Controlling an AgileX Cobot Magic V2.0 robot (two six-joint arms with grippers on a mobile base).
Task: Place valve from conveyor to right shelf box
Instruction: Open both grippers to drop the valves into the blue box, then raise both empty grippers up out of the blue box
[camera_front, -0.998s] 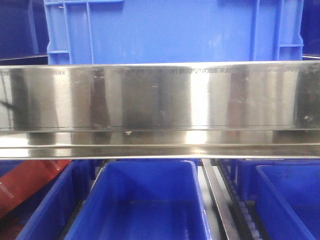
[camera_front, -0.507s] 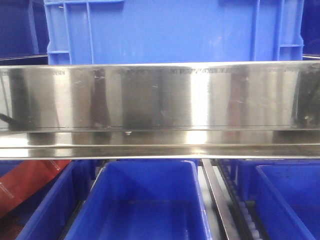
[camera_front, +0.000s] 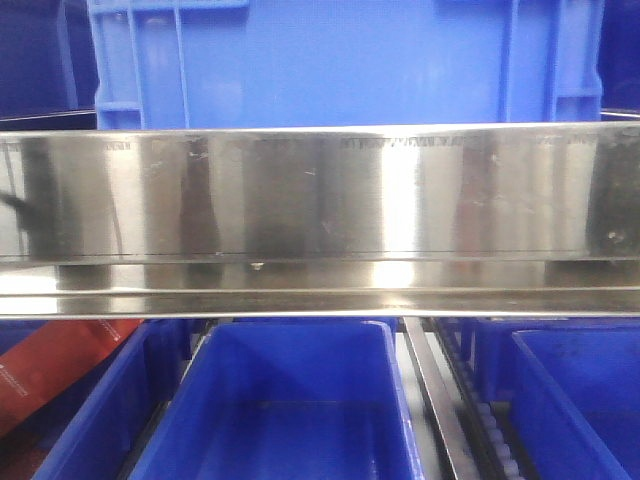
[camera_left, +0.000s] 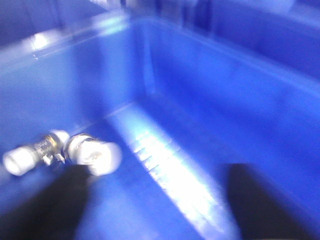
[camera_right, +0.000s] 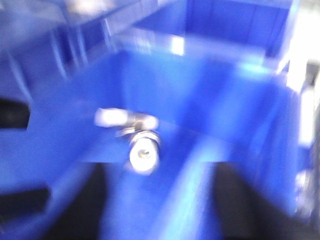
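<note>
1. Below the right shelf (camera_front: 320, 200), with its broad mirror-bright steel rail, a row of open blue boxes sat, and the middle box (camera_front: 290, 420) lay straight under the rail so that parts could be lowered in from above. The front view showed neither arm.

2. Inside a blue box (camera_left: 210, 90), the left wrist view showed you a valve (camera_left: 62, 152) with pale, silvery ends lying on the floor, just ahead of the left fingers (camera_left: 70, 200). Those dark fingers stood wide apart with nothing between them; by my reading, the part had not yet been picked up and rested free.

3. The right wrist view showed a similar valve (camera_right: 137, 137) lying on the floor of a blue box (camera_right: 225, 100), just ahead of the right fingers (camera_right: 85, 205), which also stood apart and empty. Both wrist views were blurred, so you could not tell whether this was the same valve or the same box.

4. A roller conveyor appeared in the front view, the delivery was still to come, and the spread fingers suited a clean grasp away from the box walls.
</note>
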